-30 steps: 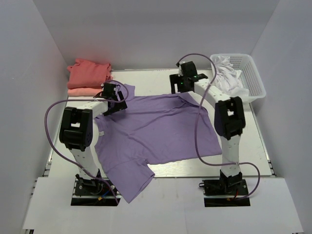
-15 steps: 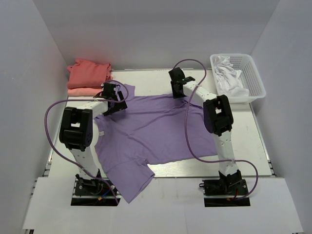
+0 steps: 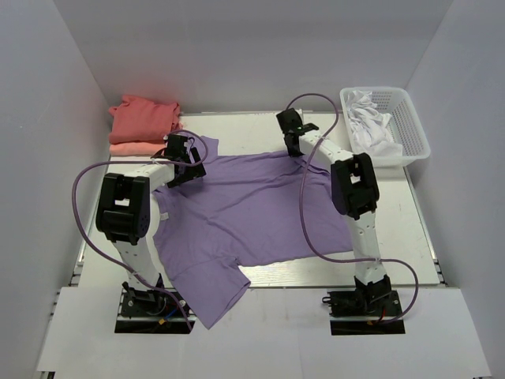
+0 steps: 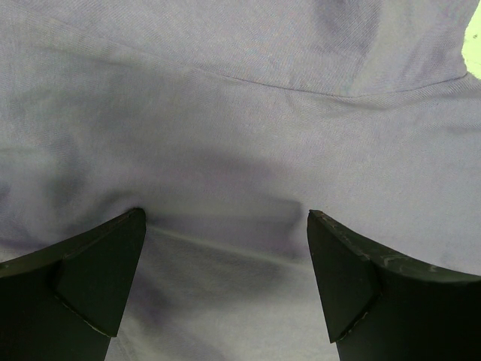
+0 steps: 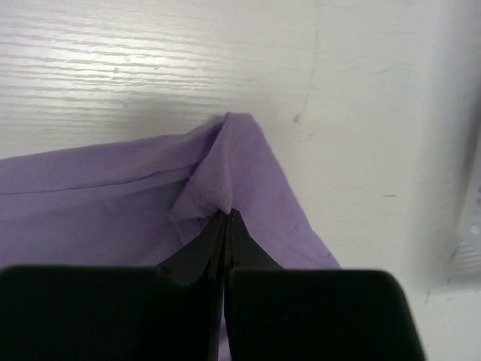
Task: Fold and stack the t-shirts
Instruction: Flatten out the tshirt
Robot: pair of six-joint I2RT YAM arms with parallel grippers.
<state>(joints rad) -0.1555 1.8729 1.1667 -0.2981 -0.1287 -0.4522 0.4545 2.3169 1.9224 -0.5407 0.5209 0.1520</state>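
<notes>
We see the purple shirt [image 3: 252, 213] lying spread and mostly flat across the middle of the frame in the overhead view. It is soft, matte cloth with shallow wrinkles, and one short sleeve hangs toward the lower left, over the near edge of the bench [image 3: 410, 237].

The left tool [image 4: 225, 226] stands at the shirt's upper left part. Its two dark, wedge-shaped fingers are spread wide, with their tips down on the cloth. A low ridge of fabric bulges between them, with nothing gripped. A thin stitched seam curves across the cloth above them.

The right tool [image 5: 228, 214] is at the shirt's upper edge, right of centre in the overhead view. Its fingers are pressed together, and they pinch a small peaked fold at a corner of the purple cloth. Beyond that corner the bench shows a pale, faintly streaked grain.

At the upper left, a folded coral-red shirt [image 3: 144, 117] rests on a paler salmon-pink shirt [image 3: 130, 148]. At the upper right, a white slotted plastic basket [image 3: 414, 130] holds crumpled white cloth [image 3: 367, 118].
</notes>
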